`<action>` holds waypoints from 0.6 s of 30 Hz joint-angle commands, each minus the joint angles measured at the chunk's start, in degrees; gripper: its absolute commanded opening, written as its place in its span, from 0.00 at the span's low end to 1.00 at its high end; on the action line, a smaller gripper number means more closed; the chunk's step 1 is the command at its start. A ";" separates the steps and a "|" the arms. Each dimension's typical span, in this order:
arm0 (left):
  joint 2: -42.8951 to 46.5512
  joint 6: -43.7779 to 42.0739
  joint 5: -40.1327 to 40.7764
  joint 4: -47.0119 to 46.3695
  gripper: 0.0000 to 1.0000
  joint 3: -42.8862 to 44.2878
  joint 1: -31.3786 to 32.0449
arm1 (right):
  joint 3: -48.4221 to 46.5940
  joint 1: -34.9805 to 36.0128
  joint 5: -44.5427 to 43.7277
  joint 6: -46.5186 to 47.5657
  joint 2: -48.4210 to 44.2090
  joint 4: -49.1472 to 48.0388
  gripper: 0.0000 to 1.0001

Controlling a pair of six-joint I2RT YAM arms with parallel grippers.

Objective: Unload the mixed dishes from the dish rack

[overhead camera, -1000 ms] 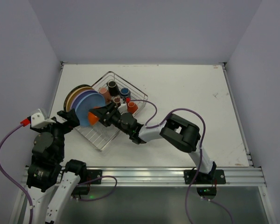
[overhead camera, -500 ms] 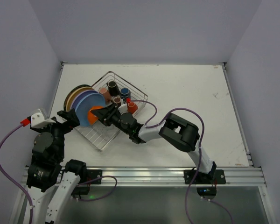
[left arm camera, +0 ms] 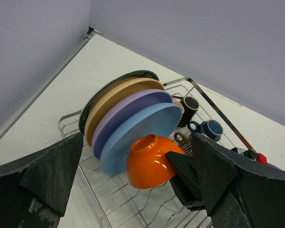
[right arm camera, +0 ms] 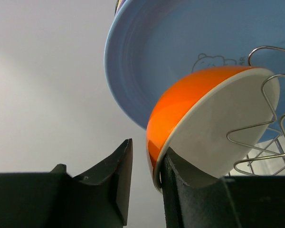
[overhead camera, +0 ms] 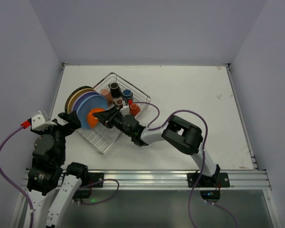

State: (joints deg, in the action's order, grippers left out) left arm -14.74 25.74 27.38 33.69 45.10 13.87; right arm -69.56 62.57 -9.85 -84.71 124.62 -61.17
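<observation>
Right jaws are apart and straddling the rim of the orange bowl (right arm camera: 180, 109), one tip at its white inside, the other just clear of the orange wall, so nothing is clamped yet. The bowl sits tipped on edge in the dish rack (overhead camera: 102, 140), leaning on the blue plate (right arm camera: 180, 38) just beyond my tips. This looks like the grasp step: next I'd pinch that rim, then lift it clear of the plate and the wire dividers (right arm camera: 249, 129). My left jaws hang wide apart, empty, the plate stack (left arm camera: 128, 99) ahead of them
</observation>
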 commanded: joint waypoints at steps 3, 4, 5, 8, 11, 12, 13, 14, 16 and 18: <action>-0.46 -1.57 -0.22 -2.75 1.00 -0.37 -0.42 | -2.69 -0.25 -0.70 0.33 0.36 -4.40 0.26; -0.46 -1.48 -0.22 -2.75 1.00 -0.37 -0.42 | -2.77 -0.25 -0.53 0.24 0.71 -4.31 0.23; -0.29 -1.48 -0.22 -2.75 1.00 -0.37 -0.42 | -2.77 -0.25 -0.61 -0.10 0.89 -4.40 0.21; 0.06 -1.39 0.13 -2.58 1.00 -0.37 -0.42 | -2.86 -0.43 -0.52 -0.98 1.42 -4.49 0.11; 0.42 -1.30 0.31 -2.67 1.00 -0.45 -0.42 | -2.95 -0.43 -0.61 -1.69 1.51 -5.01 0.01; 0.33 -1.30 0.31 -2.67 1.00 -0.45 -0.42 | -2.86 -0.43 -0.61 -1.60 1.42 -6.06 0.00; 0.33 -1.30 0.31 -2.58 1.00 -0.37 -0.42 | -2.86 -0.43 -0.61 -1.43 1.33 -6.68 0.00; 0.33 -1.39 0.31 -2.58 1.00 -0.37 -0.42 | -2.78 -0.51 -0.61 -0.99 0.89 -7.29 0.00; 0.42 -1.30 0.40 -2.58 1.00 -0.37 -0.42 | -2.51 -0.51 -0.26 -0.55 0.72 -9.84 0.00; 0.85 -1.04 1.19 -2.05 1.00 -0.10 -0.51 | -2.69 -0.51 0.09 -0.99 0.71 -11.42 0.00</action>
State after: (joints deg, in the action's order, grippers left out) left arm -14.63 25.74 27.46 33.69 45.10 13.87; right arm -70.70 62.54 -9.34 -86.11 126.28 -64.05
